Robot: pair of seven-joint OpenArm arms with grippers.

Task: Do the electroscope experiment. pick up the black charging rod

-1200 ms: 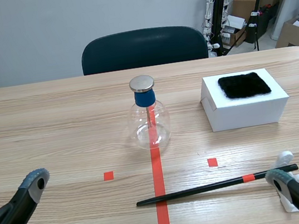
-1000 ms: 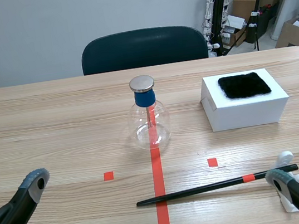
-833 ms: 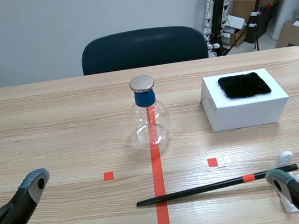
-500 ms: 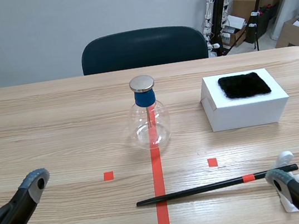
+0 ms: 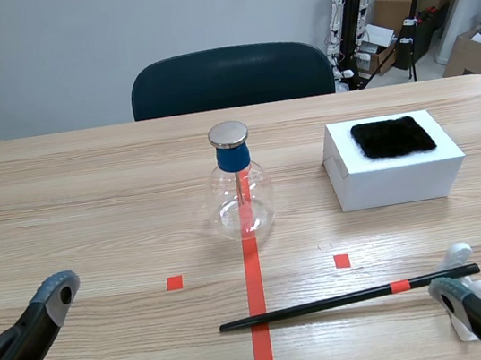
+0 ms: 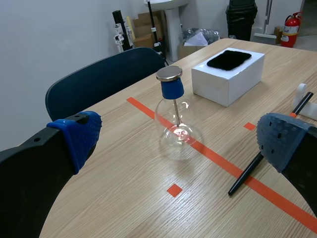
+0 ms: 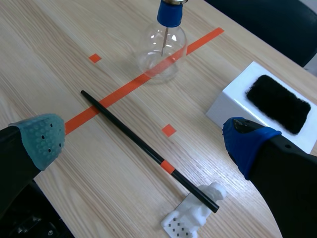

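Rod flat on the counter [image 5: 91, 211], untouched

Left end effector [image 6: 178, 141] and right end effector [image 7: 143, 140] both spread wide, empty. The black charging rod [image 5: 349, 298] lies across the tape line, one end on a white stand [image 5: 464, 296]; the electroscope [image 5: 238, 185] stands beyond it.

left gripper [image 6: 179, 139]: thick black fingers [image 6: 29, 173], blue dotted pads [image 6: 81, 134] | right gripper [image 7: 143, 140]: black fingers [image 7: 290, 171], one grey-green pad [image 7: 42, 139], one blue pad [image 7: 245, 144]

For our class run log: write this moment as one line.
black charging rod: lying flat, one end on white stand | left end effector: open, empty | right end effector: open, over rod
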